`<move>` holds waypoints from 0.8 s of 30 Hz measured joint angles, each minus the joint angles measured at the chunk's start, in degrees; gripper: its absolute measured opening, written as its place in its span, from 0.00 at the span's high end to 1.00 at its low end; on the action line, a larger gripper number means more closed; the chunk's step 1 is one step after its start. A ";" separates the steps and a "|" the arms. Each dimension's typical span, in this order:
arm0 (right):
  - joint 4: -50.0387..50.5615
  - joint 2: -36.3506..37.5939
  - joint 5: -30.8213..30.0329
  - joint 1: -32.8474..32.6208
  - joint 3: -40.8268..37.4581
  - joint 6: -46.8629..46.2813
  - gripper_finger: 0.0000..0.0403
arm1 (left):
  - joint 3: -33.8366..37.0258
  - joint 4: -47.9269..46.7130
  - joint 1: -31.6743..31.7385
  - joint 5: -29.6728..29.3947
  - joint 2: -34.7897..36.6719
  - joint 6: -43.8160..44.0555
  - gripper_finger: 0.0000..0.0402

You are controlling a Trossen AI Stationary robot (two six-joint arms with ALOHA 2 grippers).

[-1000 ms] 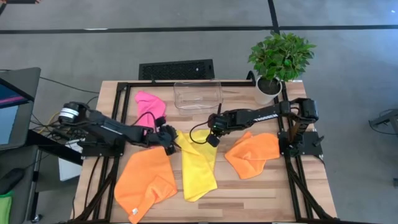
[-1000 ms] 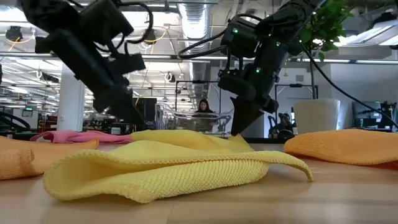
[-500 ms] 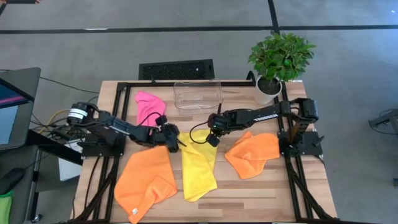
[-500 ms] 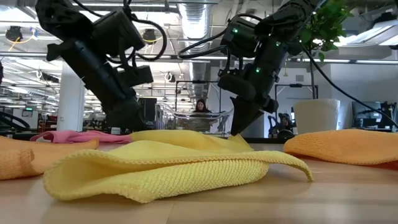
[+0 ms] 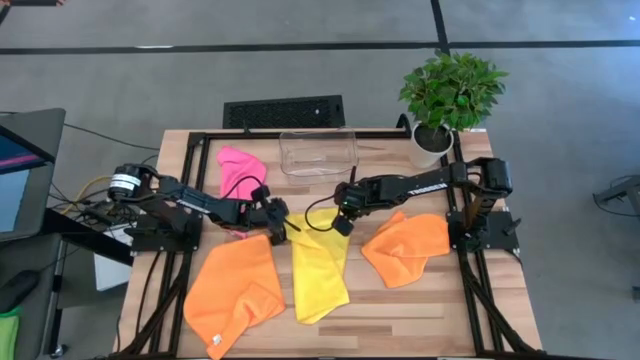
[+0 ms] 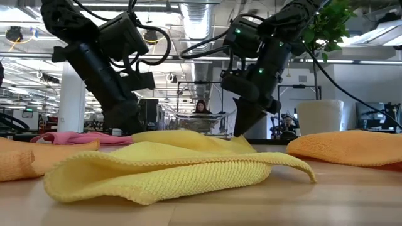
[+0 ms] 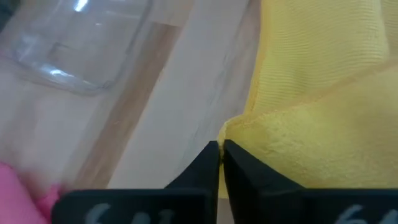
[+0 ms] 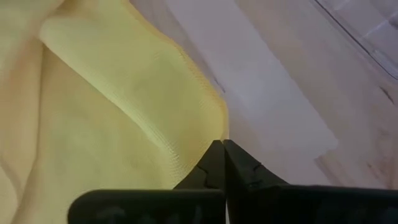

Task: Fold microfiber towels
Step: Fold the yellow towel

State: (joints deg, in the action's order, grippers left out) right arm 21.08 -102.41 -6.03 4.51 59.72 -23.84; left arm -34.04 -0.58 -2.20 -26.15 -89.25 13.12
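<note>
Yellow towel [image 5: 318,265] corners pinched by left end effector [image 7: 221,147], right end effector [image 8: 222,144]

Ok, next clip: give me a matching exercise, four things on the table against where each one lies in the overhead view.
Things:
1. hot pink towel
2. yellow towel
3. clear bin
4. potted plant

Places:
A. far right corner
B. middle of the table, between the two orange towels
C. far edge, centre
D. far left, beside the left arm

Pairs: 1-D, 2-B, 3-C, 4-A
</note>
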 joint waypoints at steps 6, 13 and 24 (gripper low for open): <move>2.11 2.39 0.07 0.00 0.05 0.34 0.98 | 0.02 -0.04 -0.02 1.89 1.50 0.04 0.99; 3.05 7.60 -1.65 -0.99 0.07 0.46 0.98 | 0.02 -3.31 -0.02 1.72 10.16 0.01 1.00; 8.59 17.57 -12.09 -3.32 0.04 0.47 0.98 | -0.39 -11.90 -0.22 0.71 31.00 -3.17 1.00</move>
State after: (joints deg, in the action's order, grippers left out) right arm 29.67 -84.84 -18.12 1.19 59.77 -23.38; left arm -34.43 -12.48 -2.42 -25.44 -58.25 9.95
